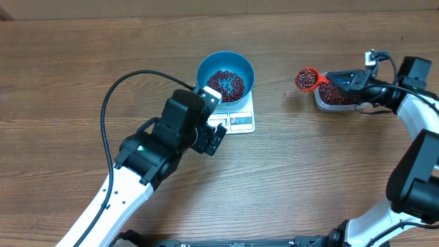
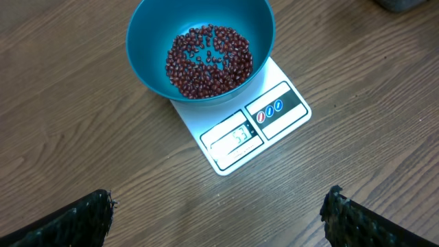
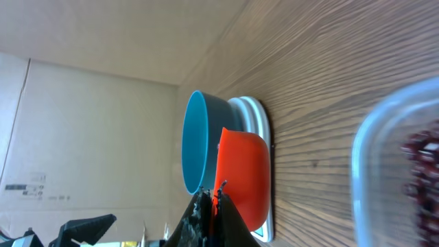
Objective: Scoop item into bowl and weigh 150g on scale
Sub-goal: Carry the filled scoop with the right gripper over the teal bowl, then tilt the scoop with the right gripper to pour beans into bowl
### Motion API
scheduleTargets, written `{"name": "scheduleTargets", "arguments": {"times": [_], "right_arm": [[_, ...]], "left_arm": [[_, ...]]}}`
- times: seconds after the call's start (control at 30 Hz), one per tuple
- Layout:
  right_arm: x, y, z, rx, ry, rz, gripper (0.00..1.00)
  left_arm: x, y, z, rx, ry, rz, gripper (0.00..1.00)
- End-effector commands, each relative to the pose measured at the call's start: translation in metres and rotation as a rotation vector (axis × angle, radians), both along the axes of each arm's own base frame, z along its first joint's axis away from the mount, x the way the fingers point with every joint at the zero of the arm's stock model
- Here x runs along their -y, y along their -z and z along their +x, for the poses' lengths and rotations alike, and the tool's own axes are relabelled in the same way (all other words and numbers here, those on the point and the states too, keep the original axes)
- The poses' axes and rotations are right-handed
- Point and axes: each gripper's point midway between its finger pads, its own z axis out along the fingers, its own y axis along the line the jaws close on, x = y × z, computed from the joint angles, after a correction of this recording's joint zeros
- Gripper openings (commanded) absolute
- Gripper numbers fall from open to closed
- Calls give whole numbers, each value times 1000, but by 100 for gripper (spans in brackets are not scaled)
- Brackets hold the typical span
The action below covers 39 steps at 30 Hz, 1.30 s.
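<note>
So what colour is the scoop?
The scoop is orange-red; it shows best in the right wrist view.

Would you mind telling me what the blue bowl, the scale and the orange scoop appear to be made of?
The blue bowl looks like plastic with a semi-matte finish: uniform colour, soft sheen, thin rim. The scale seems to be smooth white plastic, with glossier printed button panels. The orange scoop is probably plastic too: saturated colour and a smooth wall with only a dull highlight.
</note>
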Motion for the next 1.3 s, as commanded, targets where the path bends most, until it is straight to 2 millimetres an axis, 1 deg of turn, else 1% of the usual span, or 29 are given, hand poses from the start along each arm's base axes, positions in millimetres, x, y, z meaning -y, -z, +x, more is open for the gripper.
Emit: {"name": "scheduleTargets", "arguments": {"times": [0.0, 0.1, 0.23, 0.37, 0.4, 0.6, 0.67, 0.7, 0.87, 1.0, 1.13, 1.27], "right_arm": [[-18, -20, -1, 26, -37, 30, 4], [-28, -22, 1, 22, -54, 39, 4], [-49, -24, 2, 20, -96, 46, 4], [-65, -28, 4, 26, -125, 53, 4], [-74, -30, 5, 30, -140, 57, 4], [-105, -36, 5, 24, -195, 75, 4], [-119, -39, 4, 32, -221, 79, 4], [-127, -40, 4, 39, -232, 73, 4], [-147, -35, 6, 38, -233, 32, 4], [-168, -36, 10, 99, -243, -14, 4], [-183, -39, 17, 168, -236, -60, 4], [-194, -39, 18, 297, -266, -139, 4]], "left_arm": [[0, -2, -1, 0, -6, -21, 100], [0, -2, -1, 0, -5, -21, 100], [0, -2, -1, 0, -6, -21, 100], [0, -2, -1, 0, -6, -21, 100], [0, -2, -1, 0, -6, -21, 99], [0, -2, -1, 0, -6, -21, 100], [0, -2, -1, 0, -6, -21, 100], [0, -2, -1, 0, -6, -21, 100], [0, -2, -1, 0, -6, -21, 100], [0, -2, -1, 0, -6, -21, 99], [0, -2, -1, 0, -6, -21, 100], [0, -2, -1, 0, -5, -21, 100]]}}
